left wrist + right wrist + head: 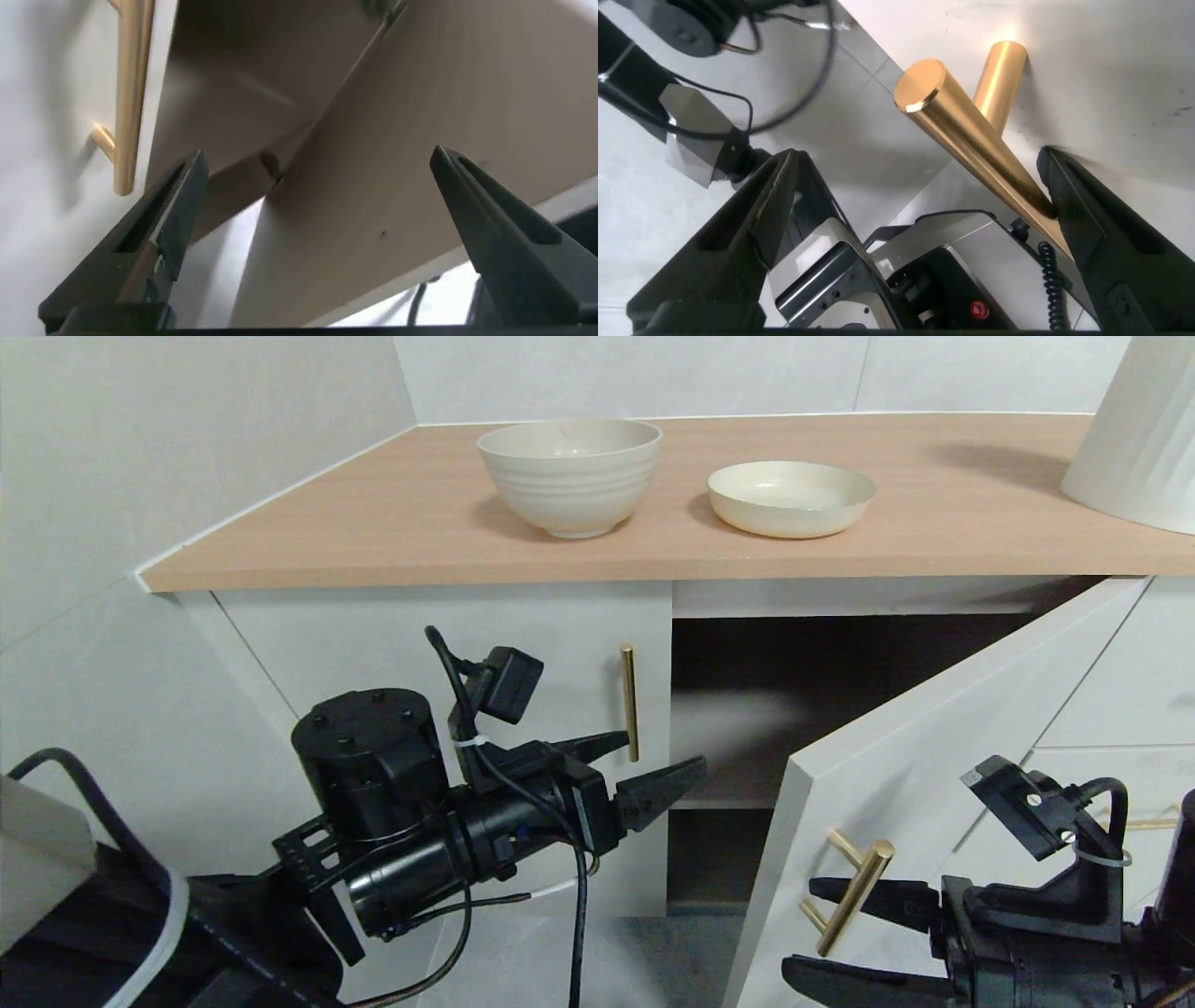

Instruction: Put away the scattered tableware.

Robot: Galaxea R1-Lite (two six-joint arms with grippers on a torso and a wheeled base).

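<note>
A deep cream bowl (569, 471) and a shallow cream dish (792, 497) stand side by side on the wooden counter (373, 537). Below it, the right cabinet door (896, 775) is swung open, showing a dark shelf space (794, 709). My left gripper (665, 753) is open in front of the closed left door, beside its gold handle (628, 702). Low at the right, my right gripper (801, 931) is open, its fingers either side of the open door's gold handle (854, 891) (971, 159) without clamping it. The left wrist view shows the open door (448, 168) past my left gripper (318, 177).
A tall white ribbed container (1139, 429) stands at the counter's right end. A tiled wall closes in the left side. More white cabinet fronts lie to the right of the open door, and grey floor (653, 961) lies below.
</note>
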